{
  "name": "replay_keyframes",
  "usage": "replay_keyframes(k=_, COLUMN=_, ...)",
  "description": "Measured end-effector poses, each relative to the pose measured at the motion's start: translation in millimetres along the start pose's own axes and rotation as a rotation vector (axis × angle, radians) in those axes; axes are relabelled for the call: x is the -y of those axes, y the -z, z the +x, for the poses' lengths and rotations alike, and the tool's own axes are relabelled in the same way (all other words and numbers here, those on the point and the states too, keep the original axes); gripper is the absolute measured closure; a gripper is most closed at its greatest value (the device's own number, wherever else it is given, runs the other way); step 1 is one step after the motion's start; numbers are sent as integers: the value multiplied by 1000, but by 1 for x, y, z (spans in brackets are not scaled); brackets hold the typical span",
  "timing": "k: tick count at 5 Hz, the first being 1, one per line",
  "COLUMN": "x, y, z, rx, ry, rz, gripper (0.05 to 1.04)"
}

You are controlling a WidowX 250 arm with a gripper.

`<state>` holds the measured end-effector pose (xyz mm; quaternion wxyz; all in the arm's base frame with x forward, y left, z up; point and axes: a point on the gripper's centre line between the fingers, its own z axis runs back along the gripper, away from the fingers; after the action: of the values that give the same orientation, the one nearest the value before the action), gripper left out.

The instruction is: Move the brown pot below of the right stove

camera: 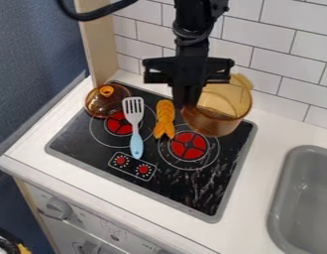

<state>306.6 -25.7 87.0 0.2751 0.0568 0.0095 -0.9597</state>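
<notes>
The gripper (186,98) hangs down from the top edge over the back of the stove, at the left side of the brown pot. The translucent amber-brown pot (222,119) is behind and right of the right burner (189,145), its lower part overlapping the burner's back edge in view. A lighter tab-like handle stands out at the pot's upper right. Whether the pot rests on the stove or is held slightly above it, I cannot tell. The gripper hides part of its left rim.
A brown lid (106,100) with an orange knob lies at the back left. Beside it is a spatula (135,126) with a blue handle, then an orange braided item (165,119) between the burners. A grey sink (305,198) is at the right; a tiled wall stands behind.
</notes>
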Motion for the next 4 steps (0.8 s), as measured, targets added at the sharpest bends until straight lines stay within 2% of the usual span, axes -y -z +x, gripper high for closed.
replay_keyframes(k=1, x=8, y=1, z=20, rx=16, ry=-221, rz=-6, gripper=993)
replay_keyframes(k=2, x=17, y=15, z=47, rx=98, ry=-396, rz=11, gripper=993)
replay_keyframes(k=3, x=28, y=19, z=61, rx=124, ry=-487, rz=62, gripper=993)
replay_keyframes(k=4, x=27, y=28, z=72, rx=154, ry=-533, rz=89, gripper=993)
